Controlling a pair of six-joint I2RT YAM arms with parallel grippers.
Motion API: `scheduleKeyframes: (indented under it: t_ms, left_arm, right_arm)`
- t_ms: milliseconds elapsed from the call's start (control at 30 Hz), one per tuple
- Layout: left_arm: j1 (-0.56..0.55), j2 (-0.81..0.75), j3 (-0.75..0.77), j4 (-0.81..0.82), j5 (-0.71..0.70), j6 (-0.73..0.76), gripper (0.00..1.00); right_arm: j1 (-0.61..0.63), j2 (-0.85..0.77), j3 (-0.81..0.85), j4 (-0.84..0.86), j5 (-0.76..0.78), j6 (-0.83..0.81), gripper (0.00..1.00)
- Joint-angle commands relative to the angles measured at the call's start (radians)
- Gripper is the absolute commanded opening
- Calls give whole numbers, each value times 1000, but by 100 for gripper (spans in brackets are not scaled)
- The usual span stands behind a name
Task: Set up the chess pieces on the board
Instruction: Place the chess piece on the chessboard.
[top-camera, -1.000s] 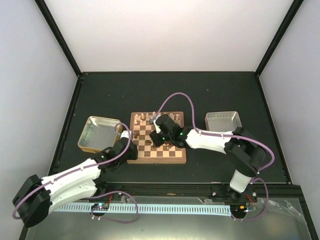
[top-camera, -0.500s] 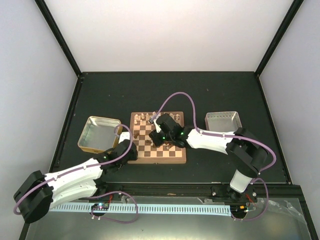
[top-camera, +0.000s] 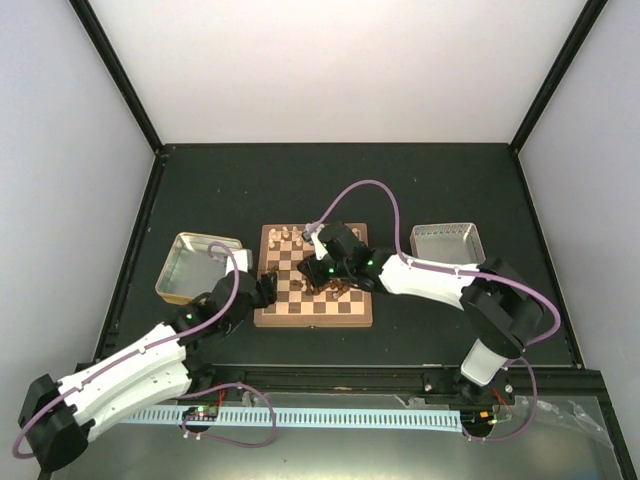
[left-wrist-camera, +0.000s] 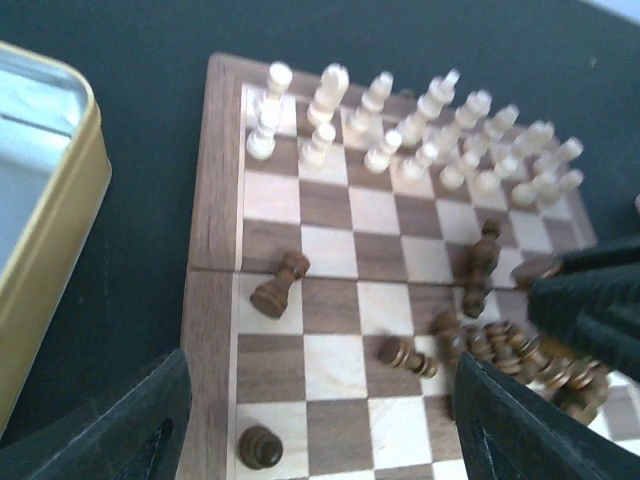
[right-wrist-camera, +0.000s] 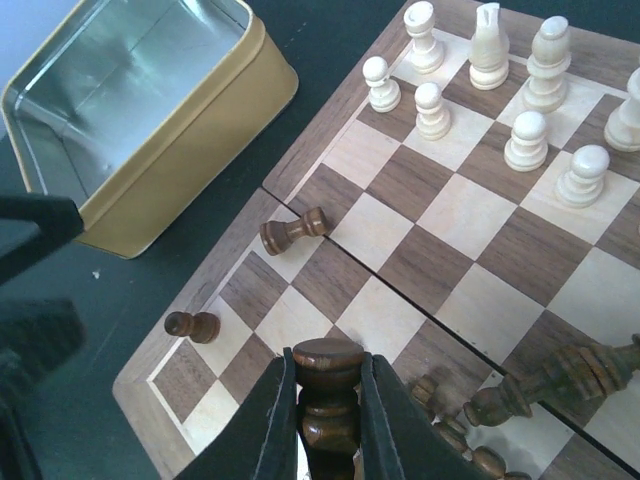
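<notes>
Left pincer (left-wrist-camera: 320, 400) sits nearest. Its fingers are spread wide with nothing between them, over the near-left edge of the board (left-wrist-camera: 222, 200).

Just beside it, slightly left of centre between the fingers, a dark pawn (left-wrist-camera: 260, 447) stands upright. It is in the leftmost column, second row from the near edge. It touches neither finger.

Right pincer (right-wrist-camera: 327, 365) reaches in from the right. It is clamped on a dark chessman (right-wrist-camera: 328, 400), held upside down with the base up. It hangs over the near-left quarter of the board, to the right of the standing pawn, with bare squares below. Probably needs turning over before a drop onto a near-row square. I can't tell the exact square.

Key relation: the toppled dark piece (left-wrist-camera: 280, 285) lies on its side, farther than the left pincer, just short of the board's centre fold and near the left border.
- Its long axis runs diagonally, base to the near-left and head to the far-right.
- The left arm is nearer to it, so its fingers would likely need to close across that diagonal.

A heap of dark pieces (left-wrist-camera: 515, 350), mostly lying down, sits near-right on the board, close under the right arm.

Cream pieces (left-wrist-camera: 430, 105) stand in two rows along the far edge and look fully set.

Off the board, a gold-rimmed tin (right-wrist-camera: 170, 170) is on the left and a grey box (top-camera: 447, 227) on the right. Both are on the worktop (top-camera: 200, 190).
</notes>
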Motion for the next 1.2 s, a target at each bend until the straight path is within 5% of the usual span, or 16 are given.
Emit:
scheduleKeyframes:
  t_ms: [0,367,700,1033,1167]
  left_arm:
    - [46,-41,62,-9,43,29,74]
    - [125,-79,-45,264,320,90,73]
    - [125,-95,-106,532,484,77,70]
    - [135,-49,-137,691,576,-152,58]
    - [139,-30,-134,732,619,-192,45]
  right_arm:
    - [-20,-33,-15,37,-93,47,12]
    - [-118,-9,15,54,-303,317,11]
    - [-155,12,-192,629,-493,988,11]
    - [-155,11,-241,917,-538,1133,11]
    - [-154,9,-254,966,-541,1133,10]
